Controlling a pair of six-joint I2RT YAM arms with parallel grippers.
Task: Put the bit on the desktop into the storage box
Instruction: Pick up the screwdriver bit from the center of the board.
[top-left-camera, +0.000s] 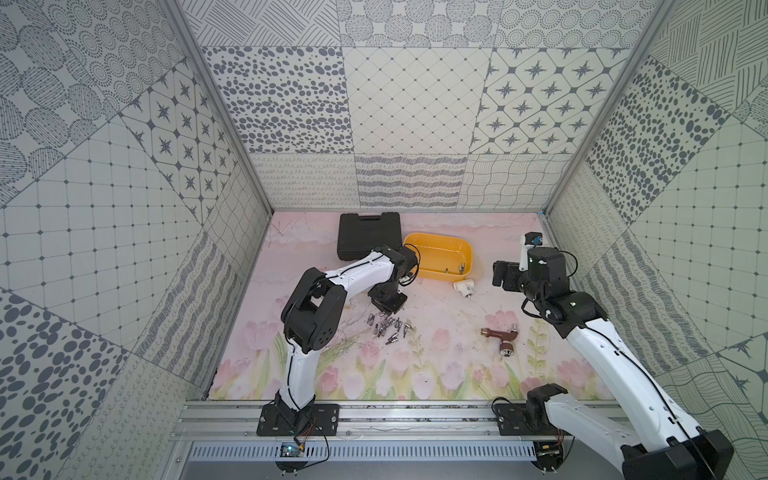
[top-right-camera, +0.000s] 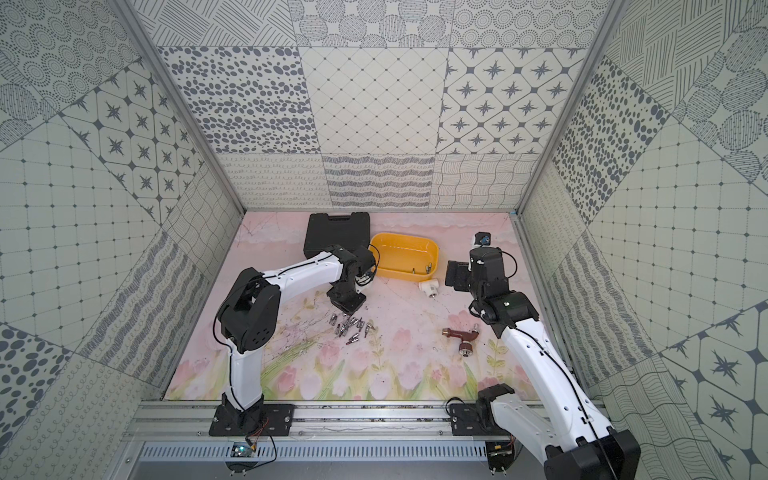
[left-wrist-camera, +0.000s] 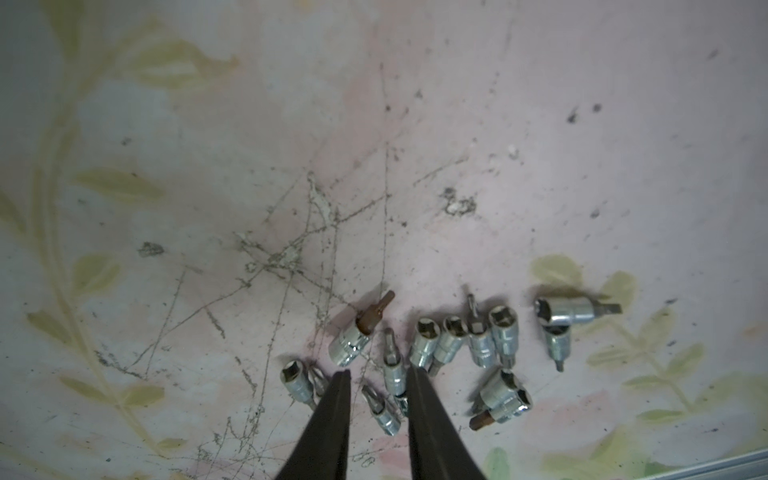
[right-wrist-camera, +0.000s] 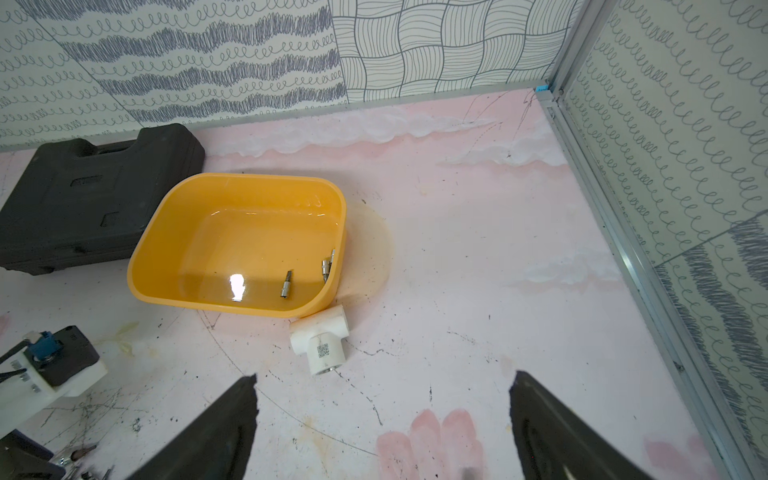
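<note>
- Your left fingers (left-wrist-camera: 328, 424) stand narrow astride two bits (left-wrist-camera: 395, 370) on the desk (left-wrist-camera: 498, 124); grip unclear; clamp one only; lift straight
- Your right fingers (right-wrist-camera: 216, 436) gape empty; box (right-wrist-camera: 158, 249) sits well apart, at the back

QR code label on white tee fitting (right-wrist-camera: 320, 338); no legible text.

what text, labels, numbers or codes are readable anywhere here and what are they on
No words or numbers can be read in any view.
On the white plastic tee pipe fitting: a square printed code, the print beside it too small to read.
On the black ribbed plastic tool case: a raised panel on the lid, too blurred to show any letters.
</note>
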